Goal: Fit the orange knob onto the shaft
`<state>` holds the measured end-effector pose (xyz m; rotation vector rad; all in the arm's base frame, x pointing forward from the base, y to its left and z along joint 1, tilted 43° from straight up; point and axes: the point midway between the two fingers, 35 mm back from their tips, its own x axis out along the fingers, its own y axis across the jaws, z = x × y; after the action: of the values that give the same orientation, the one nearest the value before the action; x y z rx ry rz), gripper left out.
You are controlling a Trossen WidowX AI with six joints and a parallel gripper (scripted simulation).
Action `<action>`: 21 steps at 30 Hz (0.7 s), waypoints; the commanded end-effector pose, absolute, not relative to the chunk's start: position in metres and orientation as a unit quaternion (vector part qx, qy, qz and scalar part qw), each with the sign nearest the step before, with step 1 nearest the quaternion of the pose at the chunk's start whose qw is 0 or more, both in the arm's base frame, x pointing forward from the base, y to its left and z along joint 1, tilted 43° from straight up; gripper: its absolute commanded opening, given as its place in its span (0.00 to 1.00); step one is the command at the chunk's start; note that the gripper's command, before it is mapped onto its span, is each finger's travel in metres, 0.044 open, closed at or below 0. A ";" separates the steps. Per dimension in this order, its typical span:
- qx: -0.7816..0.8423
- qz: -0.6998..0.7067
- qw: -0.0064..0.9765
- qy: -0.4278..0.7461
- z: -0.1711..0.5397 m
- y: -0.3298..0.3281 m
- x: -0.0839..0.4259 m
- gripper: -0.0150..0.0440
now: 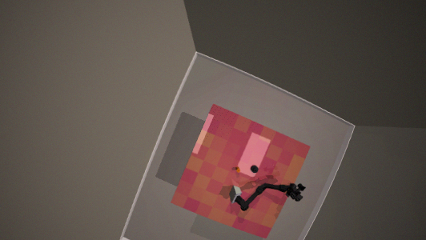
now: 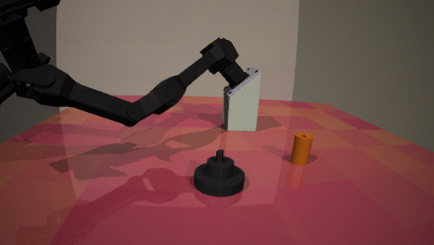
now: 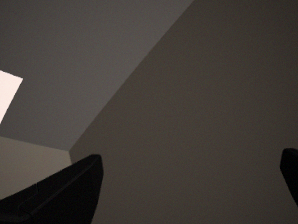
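Observation:
The orange knob [image 1: 238,170] [image 2: 301,151] stands upright on the patterned table, with a small dark mark on its top. The round black pedestal [image 1: 254,169] [image 2: 219,185] stands apart from it; in the exterior view the knob is to its right and farther back. The thin dark shaft [image 2: 219,155] rises bare from the pedestal's stepped top; its flat side cannot be made out. My gripper [image 1: 300,192] [image 3: 194,162] is open, its fingers wide apart with nothing between them. It is far from knob and pedestal, at the table's right edge in the top view, and faces the walls.
The black arm [image 1: 273,186] [image 2: 102,106] reaches away from a pale wedge-shaped block [image 1: 235,194] [image 2: 243,110], which stands behind the pedestal in the exterior view. The red and orange checkered table top [image 1: 216,156] [image 2: 351,204] carries arm shadows and a bright light patch.

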<state>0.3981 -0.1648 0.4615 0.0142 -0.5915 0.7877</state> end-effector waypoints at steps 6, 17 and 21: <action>0.001 0.383 0.877 -0.290 0.481 -0.159 0.376 1.00; -0.024 0.400 0.853 -0.333 0.554 -0.121 0.286 1.00; -0.054 0.403 0.849 -0.337 0.578 -0.099 0.241 1.00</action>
<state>0.2772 -0.1217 0.5587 -0.0528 -0.6902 0.8355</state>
